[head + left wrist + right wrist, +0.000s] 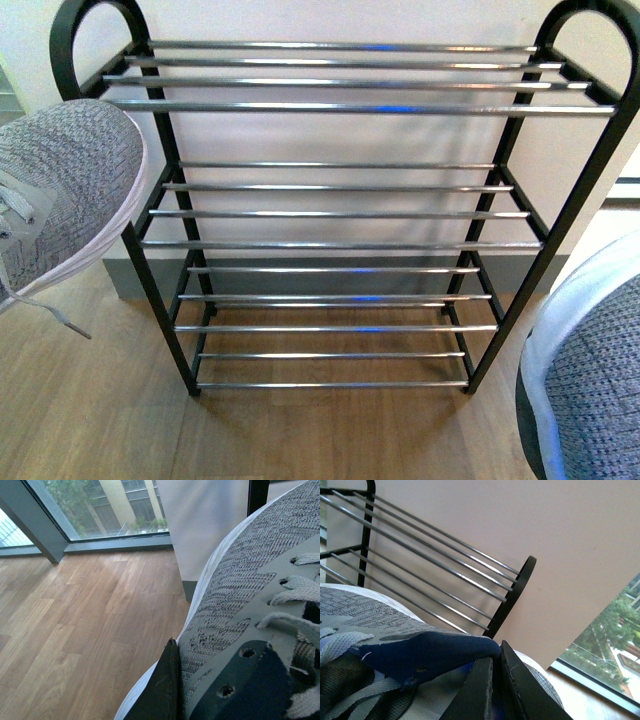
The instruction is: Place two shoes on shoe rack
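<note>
The black shoe rack with chrome rods stands against the wall ahead, all its tiers bare. One grey knit sneaker hangs at the far left beside the rack's upper tiers, a lace dangling. My left gripper is shut on its side near the eyelets. A second grey sneaker shows at the lower right, in front of the rack's right leg. My right gripper is shut on its navy-lined collar. The rack shows behind it in the right wrist view. The pale blue slides are out of view.
Wooden floor lies in front of the rack. A white wall with a grey skirting is behind it. A floor-level window shows in the left wrist view, and another window in the right wrist view.
</note>
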